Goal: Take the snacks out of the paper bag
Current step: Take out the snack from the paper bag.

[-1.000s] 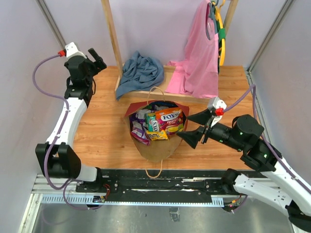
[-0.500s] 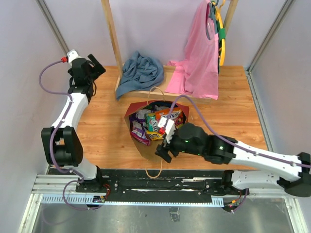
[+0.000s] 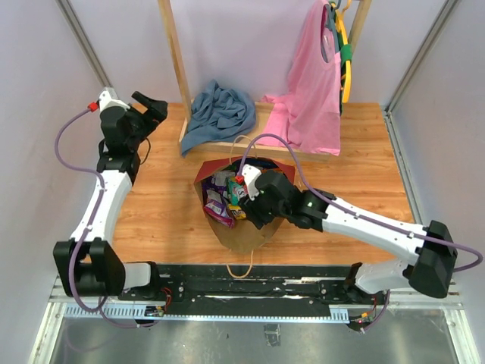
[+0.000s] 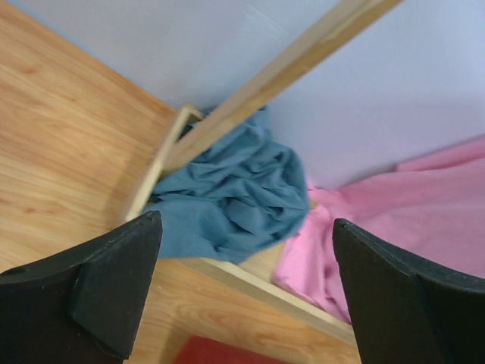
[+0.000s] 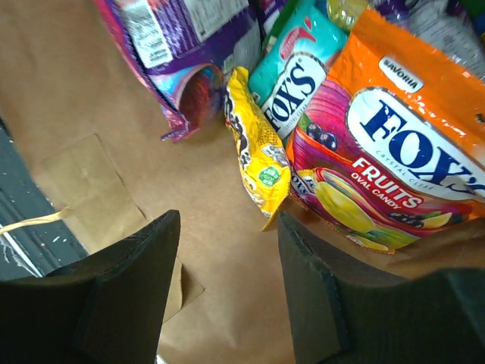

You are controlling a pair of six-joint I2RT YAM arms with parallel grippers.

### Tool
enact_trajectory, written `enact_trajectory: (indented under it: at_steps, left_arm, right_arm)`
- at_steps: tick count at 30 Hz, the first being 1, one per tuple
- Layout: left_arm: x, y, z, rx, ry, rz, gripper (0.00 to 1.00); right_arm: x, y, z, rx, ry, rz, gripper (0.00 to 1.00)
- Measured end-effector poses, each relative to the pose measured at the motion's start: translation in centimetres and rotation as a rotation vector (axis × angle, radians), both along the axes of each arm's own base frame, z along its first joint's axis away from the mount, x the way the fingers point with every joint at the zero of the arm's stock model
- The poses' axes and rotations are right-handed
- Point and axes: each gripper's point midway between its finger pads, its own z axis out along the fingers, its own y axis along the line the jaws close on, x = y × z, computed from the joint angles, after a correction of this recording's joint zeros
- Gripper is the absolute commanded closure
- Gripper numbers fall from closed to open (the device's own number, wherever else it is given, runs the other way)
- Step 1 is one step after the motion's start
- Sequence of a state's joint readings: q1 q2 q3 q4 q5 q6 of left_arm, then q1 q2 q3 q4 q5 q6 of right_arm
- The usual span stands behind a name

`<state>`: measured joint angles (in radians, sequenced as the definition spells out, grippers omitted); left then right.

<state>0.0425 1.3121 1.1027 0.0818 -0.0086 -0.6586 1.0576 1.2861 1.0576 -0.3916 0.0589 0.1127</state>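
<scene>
The paper bag (image 3: 246, 231) stands open on the wooden table, red outside and brown inside, with its mouth facing up. Snacks lie inside the bag: a purple packet (image 3: 216, 203), an orange Fox's Fruits packet (image 5: 386, 159), a yellow M&M's packet (image 5: 258, 148) and a teal Fox's packet (image 5: 292, 72). My right gripper (image 3: 258, 214) hovers over the bag, open and empty (image 5: 227, 250), just short of the yellow and orange packets. My left gripper (image 3: 154, 108) is open and empty at the far left, well away from the bag. It faces the cloths (image 4: 246, 258).
A blue-grey cloth (image 3: 220, 114) lies on the wooden rack base (image 3: 227, 145) behind the bag, and a pink garment (image 3: 311, 91) hangs at the back right. The bag's twine handle (image 3: 241, 265) reaches the table's near edge. Walls close in both sides.
My right arm has swung from the right side leftward and now sits over the bag's mouth. My left gripper has shifted slightly at the far left.
</scene>
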Motion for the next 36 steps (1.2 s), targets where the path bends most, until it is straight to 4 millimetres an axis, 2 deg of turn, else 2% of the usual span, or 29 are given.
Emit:
enact_trajectory:
  at_steps: [3,6,11,13,17,23,31,33,36]
  left_arm:
    - [-1.8,-1.0,2.0,-0.062,-0.043,-0.038,0.01]
    - [-3.9,-1.8,3.9,-0.093,-0.093,-0.069,0.00]
    - [-9.5,-2.8,6.2,-0.122,-0.178,-0.113,0.00]
    - [-11.3,-3.5,6.5,-0.137,-0.204,-0.148,0.00]
    - [-13.6,-5.4,5.4,-0.175,-0.191,-0.246,0.00]
    - [-16.1,-8.2,1.4,-0.232,-0.106,-0.402,0.00]
    - [-19.1,-9.8,-1.5,-0.255,-0.062,-0.499,0.00]
    - [-19.4,-10.0,-2.4,-0.272,-0.049,-0.509,0.00]
    - [-19.6,-10.3,-4.3,-0.312,-0.019,-0.521,0.00]
  right_arm:
    - [1.0,-0.5,-1.7,-0.043,0.041,-0.032,0.42]
    - [1.6,-0.5,-2.6,-0.070,0.068,-0.052,0.42]
    - [2.3,0.5,-3.2,-0.085,0.097,-0.055,0.41]
    - [2.5,1.0,-3.5,-0.092,0.105,-0.052,0.41]
    - [2.6,1.1,-4.4,-0.110,0.113,-0.054,0.40]
    - [2.9,-0.2,-4.9,-0.123,0.080,-0.092,0.41]
    - [4.9,-1.9,-5.0,-0.119,0.083,-0.162,0.47]
    - [5.1,-1.7,-5.4,-0.110,0.100,-0.156,0.51]
    - [4.8,-0.8,-5.8,-0.088,0.128,-0.124,0.70]
